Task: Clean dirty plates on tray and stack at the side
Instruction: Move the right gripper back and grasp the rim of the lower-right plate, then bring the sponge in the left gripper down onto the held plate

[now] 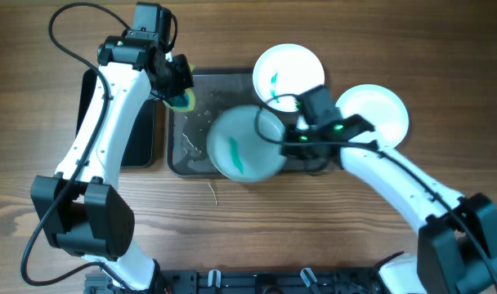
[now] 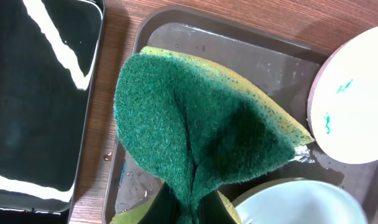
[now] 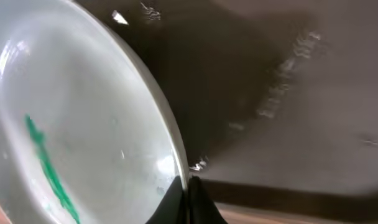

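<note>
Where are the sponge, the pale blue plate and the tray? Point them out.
sponge [image 2: 195, 137], left wrist view, green scrub face.
pale blue plate [image 1: 247, 145], overhead view, its middle.
tray [image 1: 187, 135], overhead view, bare wet floor.

A wooden table [image 1: 257, 220] carries everything. Toward its left edge lies a small, deep black tray [image 1: 146, 135], its glossy inside streaked with bright reflections. Just right of it, nearer the far edge, is a folded sponge [image 1: 183, 100], green scouring face outward and yellow edge showing. A thin pale strand [image 1: 213, 193] lies near the table's middle.
</note>
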Controlling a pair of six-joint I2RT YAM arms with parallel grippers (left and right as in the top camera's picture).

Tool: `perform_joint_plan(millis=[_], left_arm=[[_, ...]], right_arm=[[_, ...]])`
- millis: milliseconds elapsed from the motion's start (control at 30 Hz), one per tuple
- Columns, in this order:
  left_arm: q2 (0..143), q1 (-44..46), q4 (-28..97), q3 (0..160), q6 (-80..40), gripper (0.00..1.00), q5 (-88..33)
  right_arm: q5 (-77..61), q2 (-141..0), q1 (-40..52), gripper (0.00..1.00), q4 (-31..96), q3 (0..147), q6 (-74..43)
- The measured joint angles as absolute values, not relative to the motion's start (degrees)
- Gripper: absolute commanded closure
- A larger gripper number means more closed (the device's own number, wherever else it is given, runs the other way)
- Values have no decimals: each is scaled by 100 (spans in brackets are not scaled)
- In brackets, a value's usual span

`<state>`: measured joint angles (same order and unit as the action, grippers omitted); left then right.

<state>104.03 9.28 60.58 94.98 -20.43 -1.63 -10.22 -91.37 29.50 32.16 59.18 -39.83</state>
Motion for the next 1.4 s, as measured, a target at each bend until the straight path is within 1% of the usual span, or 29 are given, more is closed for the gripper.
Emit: perform_joint_plan(millis=[167, 467, 567, 600, 667, 767, 833, 867, 1000, 1067, 1167, 1267, 1400], left_arm=[[10403, 928, 6060, 9498, -2043, 96, -161], [10403, 928, 6060, 9498, -2043, 96, -163], [10403, 926, 6060, 9498, -2043, 96, -163], [10403, 928, 6060, 9498, -2043, 96, -161], [10403, 928, 6060, 9498, -2043, 96, -161], [10403, 928, 6060, 9500, -2043, 96, -161], [10403, 926, 6060, 9498, -2043, 96, -163], [10403, 928, 6060, 9498, -2043, 96, -163], [10403, 928, 6060, 9498, -2043, 96, -161], [10403, 926, 6060, 9498, -2043, 96, -163], [10403, 928, 6060, 9498, -2043, 96, -163], [10403, 926, 6060, 9498, -2043, 96, -163], [10403, 928, 6060, 9498, -2043, 96, -161]], right_arm=[[-298, -9244, 3524, 96, 2534, 5979, -4827], [-36, -10353, 3658, 96, 1186, 5981, -5400], [-89, -10595, 3658, 95, 1037, 5981, -5426], [-121, -10661, 3658, 92, 1033, 5981, -5430], [-187, -10796, 3658, 83, 1020, 5981, -5435], [-329, -10921, 3656, 73, 1002, 5992, -5395], [-423, -10921, 3658, 67, 1111, 6095, -5282], [-456, -10925, 3658, 66, 1306, 6193, -5190], [-462, -10945, 3649, 64, 2263, 6829, -4609], [-421, -10945, 3616, 64, 2576, 7155, -4318], [-395, -10945, 3481, 69, 2670, 7487, -3938], [-421, -10954, 3301, 71, 2661, 7548, -3623], [-727, -11135, 3070, 71, 2639, 7548, -3203]])
